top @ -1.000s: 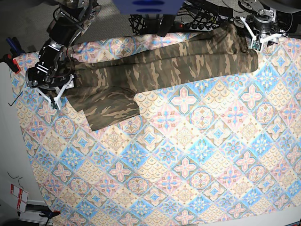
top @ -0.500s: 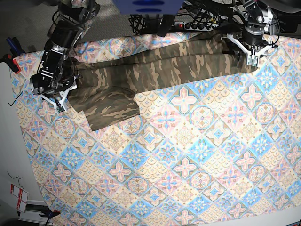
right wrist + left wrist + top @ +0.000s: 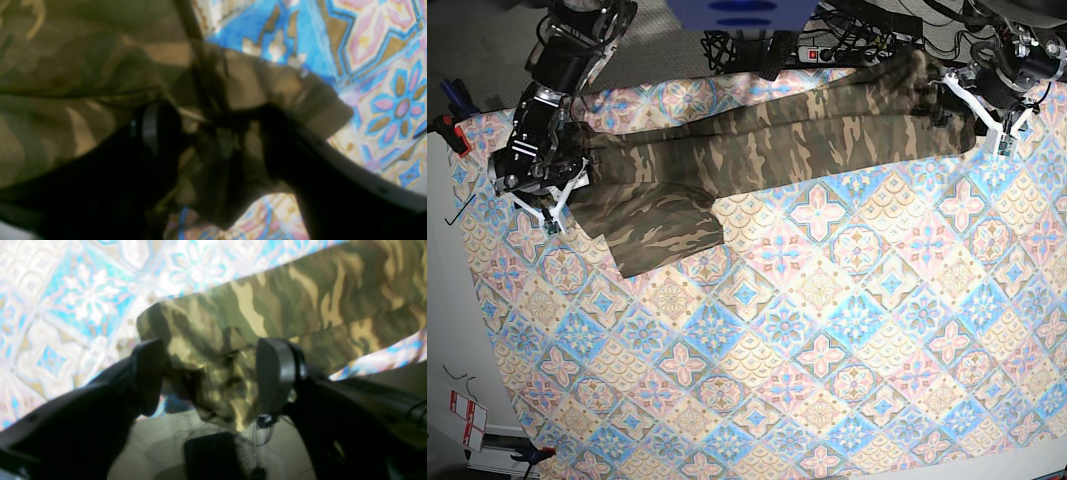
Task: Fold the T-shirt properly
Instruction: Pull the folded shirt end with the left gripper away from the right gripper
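The camouflage T-shirt (image 3: pixel 777 140) lies as a long folded band along the far edge of the table, with one sleeve (image 3: pixel 667 232) spread out at the lower left. My left gripper (image 3: pixel 985 118) is at the band's right end. In the left wrist view this gripper (image 3: pixel 210 373) has its jaws apart with bunched shirt cloth (image 3: pixel 283 296) between them. My right gripper (image 3: pixel 545 205) is at the band's left end. In the blurred right wrist view this gripper (image 3: pixel 220 140) also straddles a fold of the shirt (image 3: pixel 66 66), jaws apart.
The pastel blue-pink tablecloth (image 3: pixel 827 350) covers the table. Cables and a power strip (image 3: pixel 847 45) lie behind the far edge. A red-handled tool (image 3: pixel 447 130) sits off the table's left corner. A white surface (image 3: pixel 447 300) borders the left side.
My left gripper rose a little over the shirt's right end and shifted right to its tip. My right gripper stayed at the left end, turning slightly. The shirt has not moved.
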Robot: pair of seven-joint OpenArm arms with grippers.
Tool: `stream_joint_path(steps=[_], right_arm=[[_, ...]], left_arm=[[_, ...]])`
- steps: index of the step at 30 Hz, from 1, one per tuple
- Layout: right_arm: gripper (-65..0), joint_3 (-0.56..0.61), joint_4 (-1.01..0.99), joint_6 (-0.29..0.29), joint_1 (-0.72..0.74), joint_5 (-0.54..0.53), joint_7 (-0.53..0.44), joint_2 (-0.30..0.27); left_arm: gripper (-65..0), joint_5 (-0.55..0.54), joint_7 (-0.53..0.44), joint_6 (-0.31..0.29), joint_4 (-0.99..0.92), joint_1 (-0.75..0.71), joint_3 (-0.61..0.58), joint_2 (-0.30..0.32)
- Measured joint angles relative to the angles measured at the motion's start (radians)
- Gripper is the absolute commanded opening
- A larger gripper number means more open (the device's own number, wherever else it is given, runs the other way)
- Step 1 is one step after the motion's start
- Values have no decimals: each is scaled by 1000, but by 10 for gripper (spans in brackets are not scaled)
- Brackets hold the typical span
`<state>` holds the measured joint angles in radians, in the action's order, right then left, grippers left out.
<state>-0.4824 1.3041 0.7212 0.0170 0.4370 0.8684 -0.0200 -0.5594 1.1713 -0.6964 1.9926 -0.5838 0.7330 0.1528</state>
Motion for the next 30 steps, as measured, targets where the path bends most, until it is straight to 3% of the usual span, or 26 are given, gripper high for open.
stream_joint_path(steps=[6, 12, 17, 21, 24, 30], right_arm=[[-246, 0, 0, -7, -2, -8, -5, -8], [-246, 0, 1, 7, -21, -29, -28, -16], [-246, 27, 1, -19, -23, -19, -32, -17], [-247, 30, 1, -6, -24, -26, -25, -26], [-248, 30, 1, 0, -23, -26, -18, -27], [-248, 30, 1, -2, -23, -26, -20, -27]], left_arm=[[-231, -18, -5, 6, -5, -12, 90, 32], [-230, -13, -108, 0, -133, -11, 114, 31], [-230, -4, -132, -2, -234, -11, 83, 28], [-230, 9, -266, 1, -365, 18, 81, 31], [-230, 94, -293, 11, -480, 50, 51, 32], [-230, 140, -343, 0, -504, 57, -14, 24]])
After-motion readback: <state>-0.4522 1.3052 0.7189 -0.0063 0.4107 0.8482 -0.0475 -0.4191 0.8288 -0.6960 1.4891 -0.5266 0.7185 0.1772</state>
